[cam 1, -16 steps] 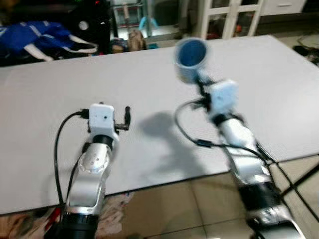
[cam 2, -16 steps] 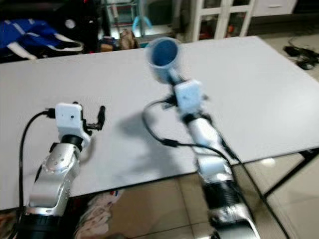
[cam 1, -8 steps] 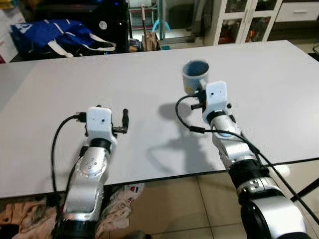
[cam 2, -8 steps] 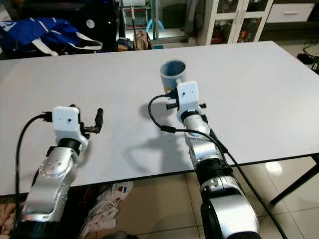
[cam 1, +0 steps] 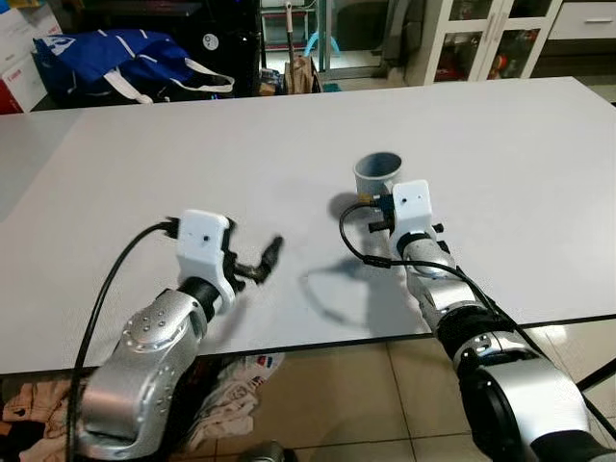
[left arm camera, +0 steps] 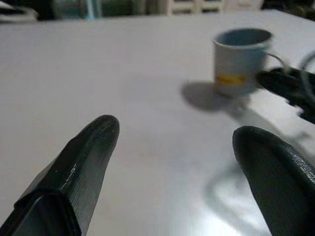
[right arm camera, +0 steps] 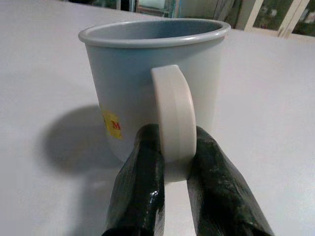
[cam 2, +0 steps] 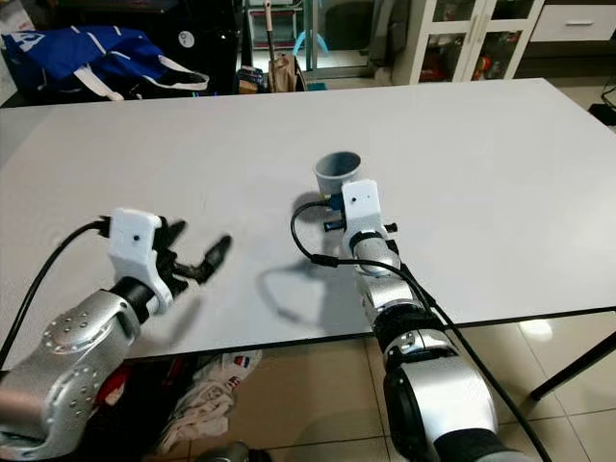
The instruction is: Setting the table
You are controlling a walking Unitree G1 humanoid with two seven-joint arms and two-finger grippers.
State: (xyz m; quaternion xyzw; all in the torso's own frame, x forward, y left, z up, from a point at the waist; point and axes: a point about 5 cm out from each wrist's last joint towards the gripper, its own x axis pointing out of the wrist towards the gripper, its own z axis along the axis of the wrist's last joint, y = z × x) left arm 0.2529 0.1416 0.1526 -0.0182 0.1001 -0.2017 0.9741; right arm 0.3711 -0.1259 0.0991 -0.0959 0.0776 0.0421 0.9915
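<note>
Mug: the pale blue-grey mug with a white handle (right arm camera: 152,93) stands upright on my white table (cam 1: 144,164).
Right gripper (right arm camera: 172,162): my fingers clamp its handle.
Left gripper (left arm camera: 172,162): fingers spread apart above the table, well apart from the mug.

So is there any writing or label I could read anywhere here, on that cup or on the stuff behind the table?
"M": red letter on the yellow sticker on the mug; the rest is too blurred to read.
White mark on the blue bag: too small to read.
Printed packet on the floor under the table: unreadable.
</note>
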